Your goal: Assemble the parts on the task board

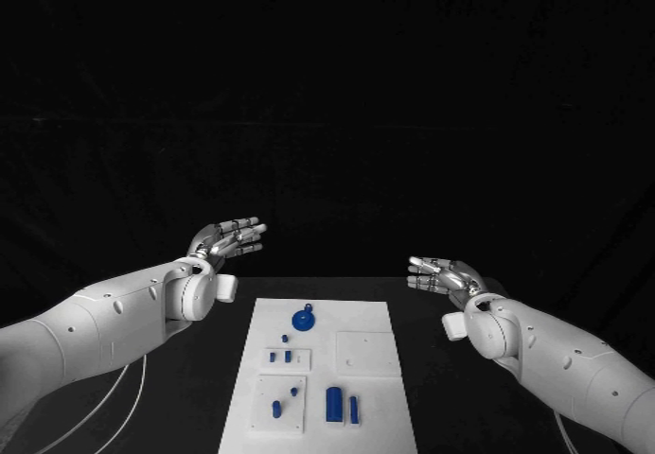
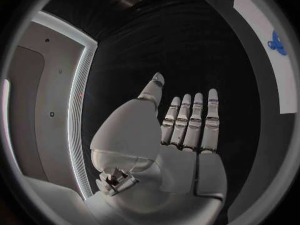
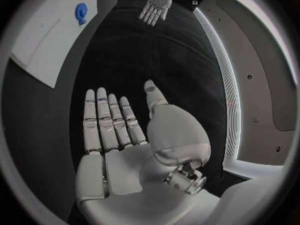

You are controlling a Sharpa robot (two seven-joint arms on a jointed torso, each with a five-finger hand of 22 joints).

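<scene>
The fingers of the left hand are held straight and side by side, the thumb set apart, and nothing is gripped; the right hand is held the same way, flat and bare. Both hands are raised off the table, well apart from the board, one beyond each of its far corners. From such a height a misjudged descent could be made: the small parts could be knocked across the board or pushed off its edge by flat fingers, and the light board itself might be shifted if it is struck. A slim part could also be tipped or dropped if it is pinched off centre. The board is seen lying lengthwise in the middle of the table, white, with raised square plates on it. A round blue piece lies near its far end, small pegs at its middle, and a taller block with slim pieces just beside it near its close end. Whether any part is seated cannot be told.
</scene>
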